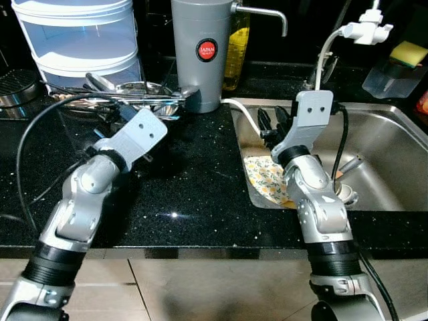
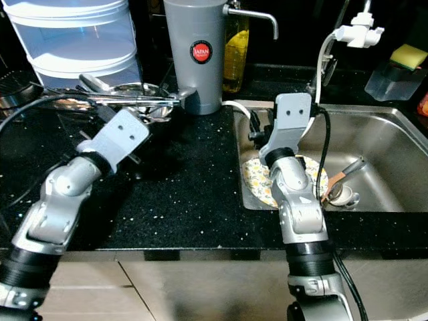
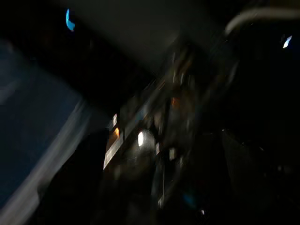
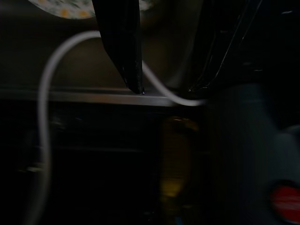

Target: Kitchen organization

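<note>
Reaching over a speckled black stone counter (image 1: 194, 194), two silver jointed arms work at a kitchen sink. The right gripper (image 1: 273, 125) hangs over the far left corner of the brushed steel sink (image 1: 388, 154), its two tapered black fingers (image 4: 123, 42) parted by a moderate gap with nothing between them. Beneath that arm lies a round flower-patterned plate (image 1: 264, 177), and to its right a small white cup (image 1: 346, 194) beside a brown-handled utensil (image 2: 338, 177). The left gripper (image 1: 110, 114) points toward a heap of shiny metal cutlery and lids (image 1: 134, 93) on the far left; whether its fingers are spread or closed cannot be told, its wrist view being dark and smeared. A thin white hose (image 4: 47, 84) curves past the right fingertips in the wrist view, plainer there than from the head. Farther back stand a matte grey cylindrical dispenser (image 1: 200, 47), a translucent white tub (image 1: 77, 33), an oil bottle (image 1: 235, 50) and a yellow sponge (image 1: 409, 52).
</note>
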Robot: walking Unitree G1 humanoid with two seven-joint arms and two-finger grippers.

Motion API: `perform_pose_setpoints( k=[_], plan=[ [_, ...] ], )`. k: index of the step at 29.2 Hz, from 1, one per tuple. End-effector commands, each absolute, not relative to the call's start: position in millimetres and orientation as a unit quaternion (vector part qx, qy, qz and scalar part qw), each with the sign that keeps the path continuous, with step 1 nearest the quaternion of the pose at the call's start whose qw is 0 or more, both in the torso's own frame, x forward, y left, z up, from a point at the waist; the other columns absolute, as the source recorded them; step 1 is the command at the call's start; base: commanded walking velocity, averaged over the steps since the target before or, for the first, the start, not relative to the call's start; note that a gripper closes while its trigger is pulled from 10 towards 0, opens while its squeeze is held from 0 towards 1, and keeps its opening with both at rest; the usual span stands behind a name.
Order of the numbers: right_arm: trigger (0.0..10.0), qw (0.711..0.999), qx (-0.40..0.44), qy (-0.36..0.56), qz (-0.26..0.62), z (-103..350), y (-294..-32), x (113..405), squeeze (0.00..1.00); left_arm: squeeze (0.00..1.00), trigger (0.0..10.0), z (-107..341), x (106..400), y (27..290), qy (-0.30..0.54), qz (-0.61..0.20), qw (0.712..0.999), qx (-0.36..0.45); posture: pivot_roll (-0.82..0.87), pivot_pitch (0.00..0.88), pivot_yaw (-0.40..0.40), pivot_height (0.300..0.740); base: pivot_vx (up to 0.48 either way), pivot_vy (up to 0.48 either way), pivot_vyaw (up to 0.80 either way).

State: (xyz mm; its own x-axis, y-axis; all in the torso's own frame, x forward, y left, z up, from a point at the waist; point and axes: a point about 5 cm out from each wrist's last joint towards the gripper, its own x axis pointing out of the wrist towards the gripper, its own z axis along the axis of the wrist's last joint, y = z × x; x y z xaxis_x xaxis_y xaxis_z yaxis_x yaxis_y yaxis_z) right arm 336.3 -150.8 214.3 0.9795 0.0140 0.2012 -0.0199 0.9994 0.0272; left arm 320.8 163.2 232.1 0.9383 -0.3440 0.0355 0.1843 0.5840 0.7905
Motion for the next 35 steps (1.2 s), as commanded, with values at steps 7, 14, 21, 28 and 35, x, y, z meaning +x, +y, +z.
perform_pose_setpoints(
  k=[7, 14, 21, 28, 35],
  plan=[
    [10.0, 0.995, 0.013, -0.096, -0.017, 211.5, -164.5, 334.7, 0.0, 0.0, 10.0, 222.0, 320.0, 138.2, -0.112, -0.203, 0.85, 0.472, 0.12, 0.0, -0.044, 0.74, 0.0, 0.0, 0.0],
    [10.0, 0.995, 0.015, -0.098, -0.023, 211.7, -163.8, 333.7, 0.0, 0.0, 10.0, 217.7, 331.4, 143.6, -0.106, -0.19, 0.853, 0.474, 0.11, 0.0, -0.037, 0.74, 0.0, 0.0, 0.0],
    [10.0, 0.995, 0.016, -0.098, -0.024, 212.0, -163.5, 333.5, 0.0, 0.0, 4.8, 224.6, 343.4, 158.2, -0.114, -0.153, 0.85, 0.491, 0.1, 0.0, -0.037, 0.74, 0.0, 0.0, 0.0],
    [10.0, 0.995, 0.018, -0.098, -0.022, 211.0, -162.5, 332.8, 0.0, 0.0, 0.0, 228.8, 344.5, 156.9, -0.135, -0.16, 0.852, 0.479, 0.11, 0.0, -0.039, 0.74, 0.0, 0.0, 0.0],
    [10.0, 0.995, 0.02, -0.099, -0.018, 210.9, -160.3, 333.6, 0.0, 0.0, 0.0, 229.2, 340.8, 146.1, -0.157, -0.195, 0.864, 0.436, 0.11, 0.0, -0.043, 0.74, 0.0, 0.0, 0.0]
  ],
)
